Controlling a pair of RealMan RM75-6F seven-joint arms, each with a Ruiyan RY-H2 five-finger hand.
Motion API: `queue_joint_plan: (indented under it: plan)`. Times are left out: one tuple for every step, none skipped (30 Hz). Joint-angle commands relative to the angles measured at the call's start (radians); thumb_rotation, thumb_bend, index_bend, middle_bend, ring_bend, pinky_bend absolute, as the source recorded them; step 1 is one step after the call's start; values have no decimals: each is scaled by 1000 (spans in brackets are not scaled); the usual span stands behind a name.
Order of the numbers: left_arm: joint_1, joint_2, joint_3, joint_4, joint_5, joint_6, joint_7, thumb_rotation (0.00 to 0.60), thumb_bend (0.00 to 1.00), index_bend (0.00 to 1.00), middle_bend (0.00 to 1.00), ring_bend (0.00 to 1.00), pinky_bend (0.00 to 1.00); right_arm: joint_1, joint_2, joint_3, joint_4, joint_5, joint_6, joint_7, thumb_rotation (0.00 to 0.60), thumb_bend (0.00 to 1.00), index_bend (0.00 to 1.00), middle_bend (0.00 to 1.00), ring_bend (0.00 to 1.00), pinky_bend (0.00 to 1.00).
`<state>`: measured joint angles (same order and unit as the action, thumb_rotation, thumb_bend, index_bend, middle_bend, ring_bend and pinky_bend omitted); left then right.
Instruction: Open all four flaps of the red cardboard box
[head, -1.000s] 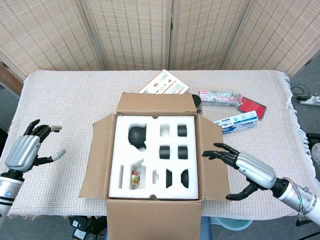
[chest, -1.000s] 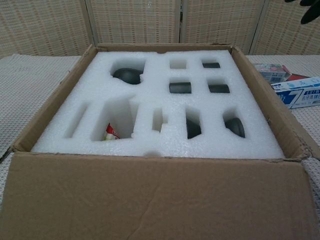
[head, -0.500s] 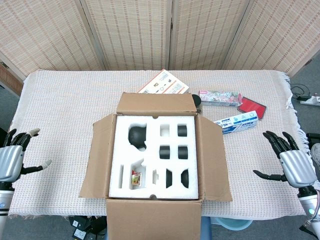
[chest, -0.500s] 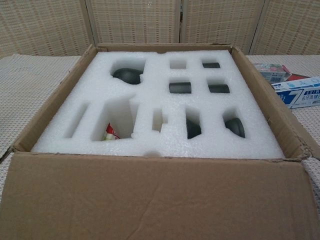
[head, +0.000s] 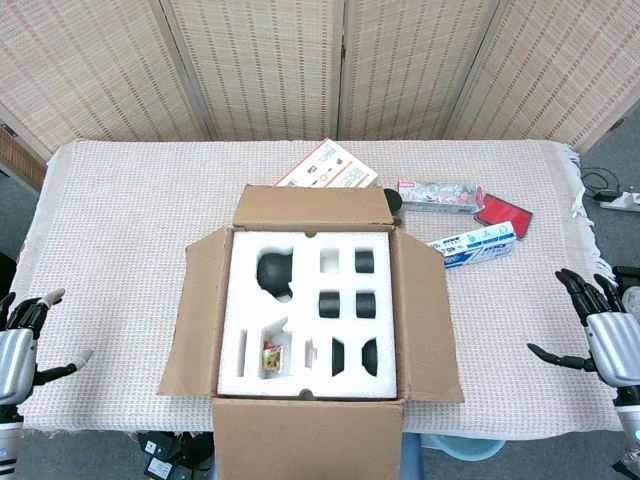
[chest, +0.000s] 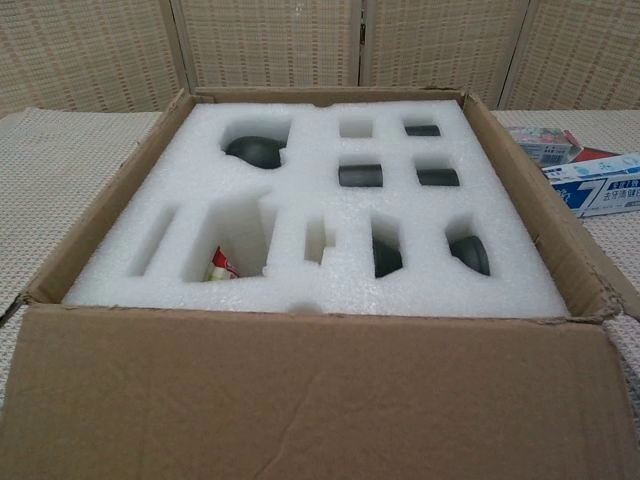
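Observation:
The cardboard box (head: 424, 330) (chest: 300, 400) sits mid-table, brown inside, with all of its flaps folded outward. A white foam insert (head: 305, 300) (chest: 310, 215) with dark parts in its cutouts fills it. My left hand (head: 17, 345) hovers at the table's near left corner, fingers spread, holding nothing. At the near right edge my right hand (head: 605, 335) is likewise spread and empty. Both hands are well apart from the box. The chest view shows neither hand.
Behind the box lies a printed leaflet (head: 330, 172). To its right are a flowery packet (head: 438, 194), a red card (head: 503, 213) and a blue-white toothpaste box (head: 474, 243) (chest: 598, 184). A woven screen stands behind the table.
Both hands have drawn back from the box toward the table's near corners. The right hand left the right flap and moved far right. The box has not moved.

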<state>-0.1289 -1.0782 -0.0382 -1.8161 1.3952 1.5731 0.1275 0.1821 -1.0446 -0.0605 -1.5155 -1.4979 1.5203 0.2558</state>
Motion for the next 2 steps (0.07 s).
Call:
queue_joint_plan:
  plan:
    - [16,-14,8,12,25,16,-1,515,180,192,273,200,0,-2,-5,5,32,-36,0,34,341,112,0,97,156,6]
    - [19,-17,10,16,33,19,-3,516,180,193,273,200,0,-3,-6,7,36,-41,0,34,341,112,0,97,156,6]
